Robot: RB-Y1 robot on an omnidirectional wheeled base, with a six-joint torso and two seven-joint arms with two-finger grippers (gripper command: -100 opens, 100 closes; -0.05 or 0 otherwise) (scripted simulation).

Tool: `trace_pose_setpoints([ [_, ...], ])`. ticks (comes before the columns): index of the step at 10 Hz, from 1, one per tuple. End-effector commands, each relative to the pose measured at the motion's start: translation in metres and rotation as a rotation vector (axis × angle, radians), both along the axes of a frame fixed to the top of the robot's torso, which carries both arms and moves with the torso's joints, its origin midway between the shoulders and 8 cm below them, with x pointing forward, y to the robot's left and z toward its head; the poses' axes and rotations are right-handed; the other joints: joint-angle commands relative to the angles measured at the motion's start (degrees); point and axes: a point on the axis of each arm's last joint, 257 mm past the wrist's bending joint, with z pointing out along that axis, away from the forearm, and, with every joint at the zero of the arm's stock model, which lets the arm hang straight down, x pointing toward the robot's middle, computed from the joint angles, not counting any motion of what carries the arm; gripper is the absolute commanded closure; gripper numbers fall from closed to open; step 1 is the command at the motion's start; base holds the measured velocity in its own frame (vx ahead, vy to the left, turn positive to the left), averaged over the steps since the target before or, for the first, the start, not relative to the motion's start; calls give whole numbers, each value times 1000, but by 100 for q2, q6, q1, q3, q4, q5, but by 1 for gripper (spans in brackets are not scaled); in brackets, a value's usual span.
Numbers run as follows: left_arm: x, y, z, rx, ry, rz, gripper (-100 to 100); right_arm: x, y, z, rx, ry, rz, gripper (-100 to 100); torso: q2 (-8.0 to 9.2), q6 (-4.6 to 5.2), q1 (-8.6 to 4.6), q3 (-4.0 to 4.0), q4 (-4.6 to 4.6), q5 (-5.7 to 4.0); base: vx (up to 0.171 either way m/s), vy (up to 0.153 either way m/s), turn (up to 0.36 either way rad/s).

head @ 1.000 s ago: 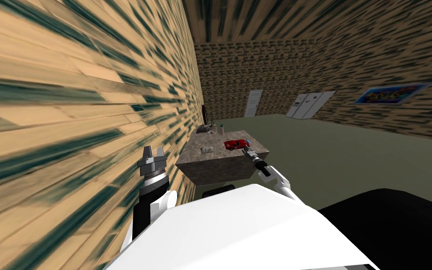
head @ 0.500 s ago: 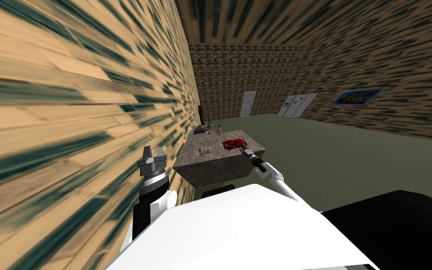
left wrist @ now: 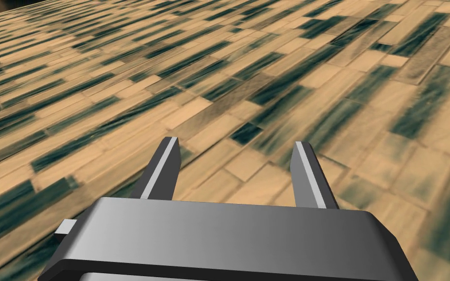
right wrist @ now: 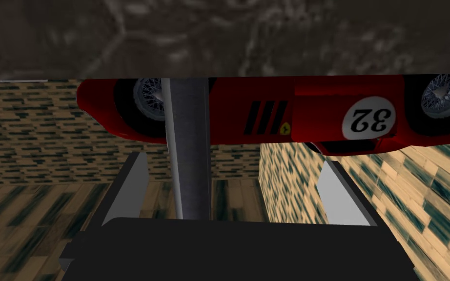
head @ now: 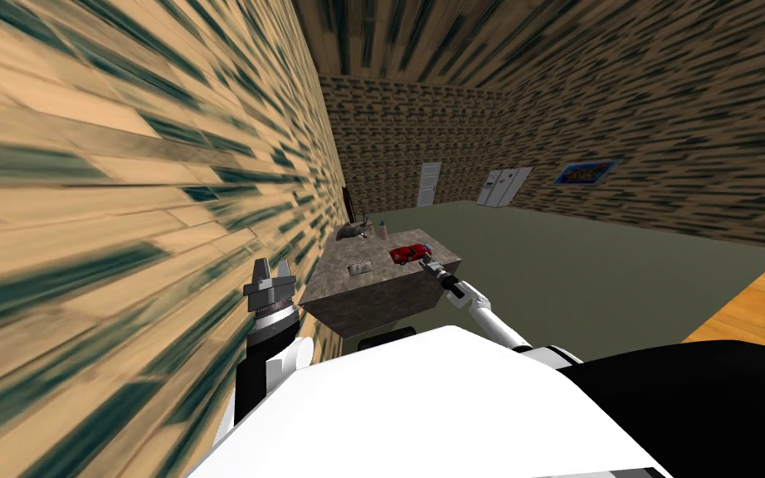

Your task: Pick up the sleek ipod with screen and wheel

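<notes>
Right wrist view: right jaws apart, fingers [right wrist: 130, 188] empty, a grey bar [right wrist: 187, 146] of unclear kind between them. Just beyond, red toy race car [right wrist: 287, 114] numbered 32 on mottled stone desk [right wrist: 219, 34]. Head view: small object [head: 362, 267] upright on desk, beside the car, between right jaws. Left jaws apart, raised beside the wall.

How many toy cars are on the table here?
1. A red toy car, numbered 32, sits on the table near its right edge, just ahead of the right gripper. Small clutter at the table's far end might hide another.
</notes>
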Motion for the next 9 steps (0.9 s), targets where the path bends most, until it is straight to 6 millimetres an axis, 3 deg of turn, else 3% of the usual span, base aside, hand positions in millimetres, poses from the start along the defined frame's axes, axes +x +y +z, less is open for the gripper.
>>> trace_pose_setpoints([
  [1, 0, 0, 0, 0, 0, 0, 0, 13, 5, 3, 0, -4, 20, -100, 0, 0, 0, 0, 0, 0, 10, 53, -123],
  [3, 0, 0, 0, 0, 0, 0, 0, 14, 1, -3, 0, 10, 12, -100, -6, -7, -3, -3, -1, 0, 9, 18, 27],
  [4, 0, 0, 0, 0, 0, 0, 0, 25, 12, 3, -5, 0, 58, -100, -4, -5, -12, -2, -1, -3, 0, 23, -273],
  [6, 0, 0, 0, 0, 0, 0, 0, 30, 8, -1, -5, 9, 49, -100, -2, -5, -1, -1, 0, 0, 1, 38, -71],
  [9, 0, 0, 0, 0, 0, 0, 0, 53, 24, 12, -24, -5, 128, -100, -2, -6, 0, -1, 0, 0, 3, 47, -231],
])
